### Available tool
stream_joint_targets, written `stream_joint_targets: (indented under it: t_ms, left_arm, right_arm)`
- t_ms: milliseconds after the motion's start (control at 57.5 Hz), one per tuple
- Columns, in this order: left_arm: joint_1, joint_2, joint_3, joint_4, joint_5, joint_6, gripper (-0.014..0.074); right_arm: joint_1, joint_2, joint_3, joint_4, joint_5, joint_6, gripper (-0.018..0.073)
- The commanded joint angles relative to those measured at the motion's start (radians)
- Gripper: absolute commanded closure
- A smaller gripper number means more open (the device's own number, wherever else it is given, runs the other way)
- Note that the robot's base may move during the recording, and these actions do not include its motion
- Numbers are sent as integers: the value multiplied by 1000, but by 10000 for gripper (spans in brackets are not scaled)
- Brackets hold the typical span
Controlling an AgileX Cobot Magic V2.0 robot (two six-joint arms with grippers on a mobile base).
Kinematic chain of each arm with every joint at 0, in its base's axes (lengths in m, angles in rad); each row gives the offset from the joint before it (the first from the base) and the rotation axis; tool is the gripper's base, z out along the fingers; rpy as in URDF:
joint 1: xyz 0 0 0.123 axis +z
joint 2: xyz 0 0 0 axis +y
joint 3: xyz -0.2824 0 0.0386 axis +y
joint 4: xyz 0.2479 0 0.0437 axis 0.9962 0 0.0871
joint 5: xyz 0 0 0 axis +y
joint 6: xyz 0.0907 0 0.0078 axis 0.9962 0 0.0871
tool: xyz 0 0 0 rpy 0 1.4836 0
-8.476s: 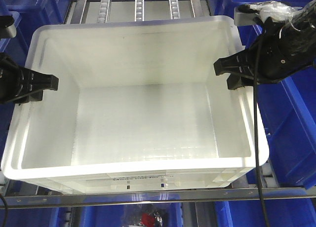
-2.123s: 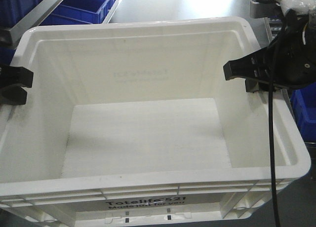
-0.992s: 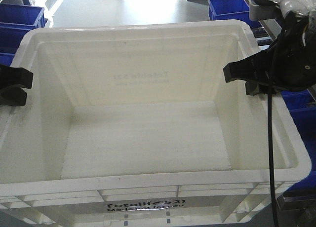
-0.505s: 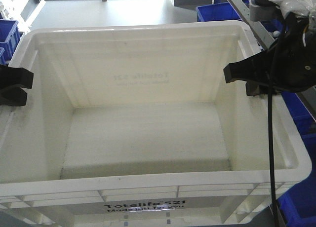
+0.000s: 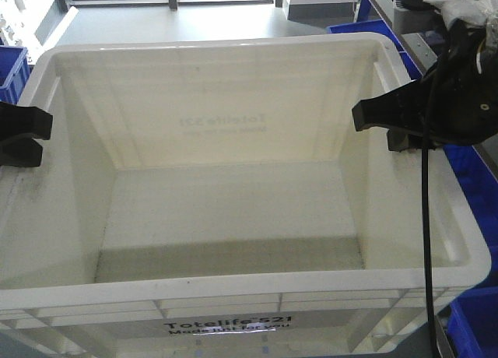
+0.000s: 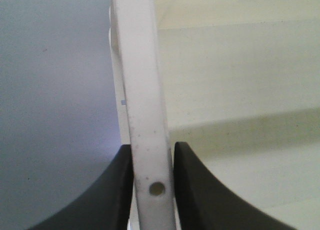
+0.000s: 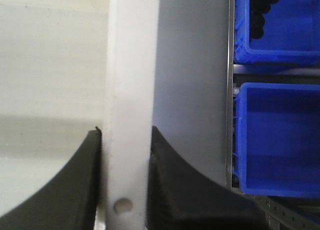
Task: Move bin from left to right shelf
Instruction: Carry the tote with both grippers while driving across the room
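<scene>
The bin (image 5: 233, 289) is a large white empty tote with black "Totelife 521" print on its near wall, and it fills the front view. My left gripper (image 5: 29, 135) is shut on its left rim. My right gripper (image 5: 383, 124) is shut on its right rim. In the left wrist view the black fingers (image 6: 112, 190) squeeze the white rim (image 6: 140, 80) from both sides, next to a small round hole. The right wrist view shows the same clamp (image 7: 126, 140) on the rim (image 7: 131, 65). The bin hangs level above grey floor.
Blue plastic bins (image 5: 471, 179) on a metal shelf frame (image 7: 231, 90) stand close on the right, with two of them (image 7: 280, 140) just beyond the right rim. Another blue bin (image 5: 11, 68) shows at the far left. Grey floor (image 5: 194, 19) and windows lie ahead.
The bin has stayed clamped in both grippers while the background has swung. The left blue bins have mostly slid out of view, and the right shelf's blue bins now sit beside the right rim.
</scene>
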Motion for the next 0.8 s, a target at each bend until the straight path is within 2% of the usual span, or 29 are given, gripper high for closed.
stream_joint_targets:
  t_ms: [0, 783]
  left_arm:
    - [-5, -29, -44, 11, -93, 22, 603]
    - [-5, -28, -44, 11, -93, 22, 603]
  right_arm:
    - [-1, -39, -44, -61, -67, -23, 559]
    - [-1, -40, -44, -61, -48, -23, 559]
